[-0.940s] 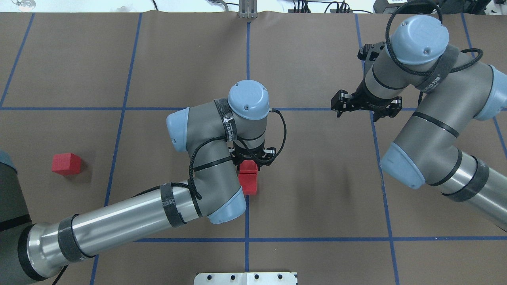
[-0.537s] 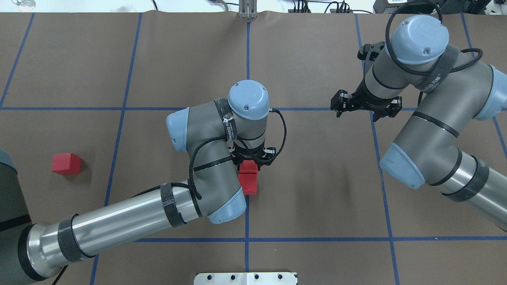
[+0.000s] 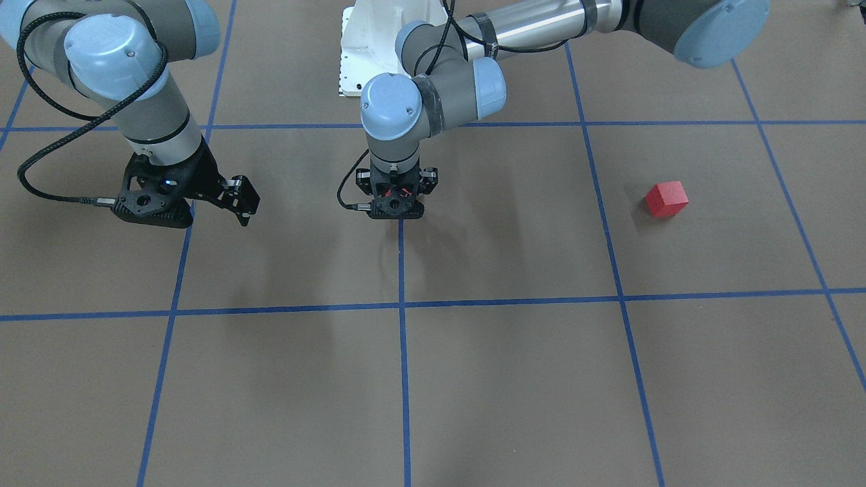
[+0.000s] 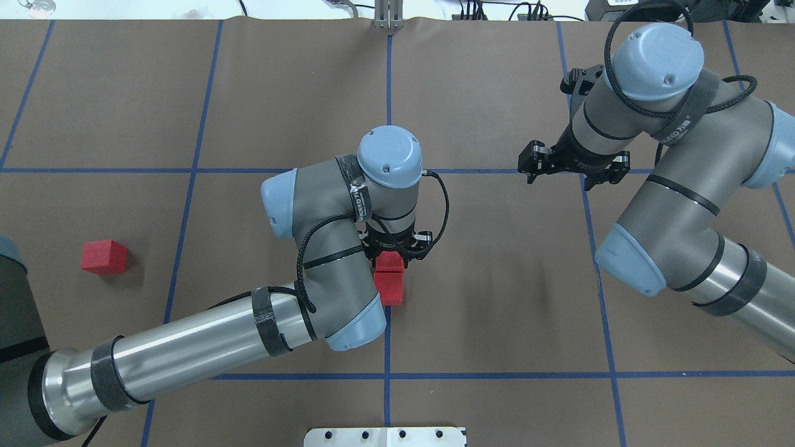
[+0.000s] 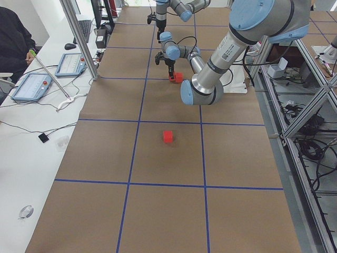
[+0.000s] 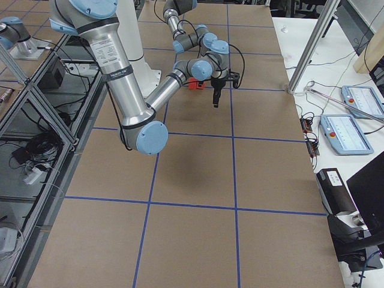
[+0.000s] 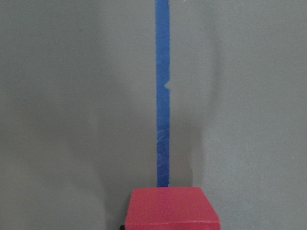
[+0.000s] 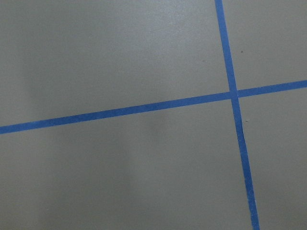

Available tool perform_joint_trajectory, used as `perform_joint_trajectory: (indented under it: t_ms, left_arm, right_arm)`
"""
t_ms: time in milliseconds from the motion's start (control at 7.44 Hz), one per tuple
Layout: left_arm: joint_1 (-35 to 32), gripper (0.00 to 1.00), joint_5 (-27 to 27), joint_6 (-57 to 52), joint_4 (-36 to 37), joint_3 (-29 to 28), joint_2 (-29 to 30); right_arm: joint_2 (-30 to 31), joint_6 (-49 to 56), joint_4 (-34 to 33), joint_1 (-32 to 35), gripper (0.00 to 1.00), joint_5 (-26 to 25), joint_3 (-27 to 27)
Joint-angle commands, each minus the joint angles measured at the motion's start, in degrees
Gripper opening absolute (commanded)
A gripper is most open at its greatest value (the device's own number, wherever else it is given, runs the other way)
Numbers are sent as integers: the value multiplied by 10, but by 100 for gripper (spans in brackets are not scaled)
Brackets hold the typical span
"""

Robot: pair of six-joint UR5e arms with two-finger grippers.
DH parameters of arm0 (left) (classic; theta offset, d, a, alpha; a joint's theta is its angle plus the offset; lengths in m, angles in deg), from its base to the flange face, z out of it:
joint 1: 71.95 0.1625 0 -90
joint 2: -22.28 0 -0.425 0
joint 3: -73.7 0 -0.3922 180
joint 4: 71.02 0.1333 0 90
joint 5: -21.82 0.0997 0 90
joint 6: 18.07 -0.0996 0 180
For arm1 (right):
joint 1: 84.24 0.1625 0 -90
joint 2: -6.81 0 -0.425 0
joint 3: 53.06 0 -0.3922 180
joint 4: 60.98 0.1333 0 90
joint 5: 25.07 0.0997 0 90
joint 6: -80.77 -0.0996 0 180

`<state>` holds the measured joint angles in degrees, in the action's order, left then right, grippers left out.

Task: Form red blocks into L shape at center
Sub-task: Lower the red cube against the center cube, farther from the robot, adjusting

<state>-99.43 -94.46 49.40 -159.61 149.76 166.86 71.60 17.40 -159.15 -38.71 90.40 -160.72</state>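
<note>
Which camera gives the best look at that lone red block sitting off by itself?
The overhead exterior view: the lone red block sits large and unblocked, top and side faces clear. The front-facing view shows it nearly as well, the left side view only small. The right side view and both wrist cameras miss it.

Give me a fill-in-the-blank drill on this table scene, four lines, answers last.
1. At the left tool, ___ red blocks sit together at the center.
2. The lone red block lies on the robot's ___ side.
3. The right tool is open and holds ___.
4. The tape of the grid is ___.
Answers: two; left; nothing; blue.
</note>
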Motion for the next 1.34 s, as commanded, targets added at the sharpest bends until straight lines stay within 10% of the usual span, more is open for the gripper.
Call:
perform_joint_trajectory:
  t_ms: [0,537,806,1209]
  left_arm:
    - [0,15,0,0,0,1,0]
    - [0,16,0,0,1,1,-1]
    - [1,64,0,-1,0,0,-1]
    - [1,100,2,-1,0,0,-1]
  right_arm:
    - [0,0,0,0,99,0,-1]
    - [0,-1,0,0,99,1,-4]
    - [0,0,-1,1,99,1,-4]
    - [0,0,-1,0,99,1,-4]
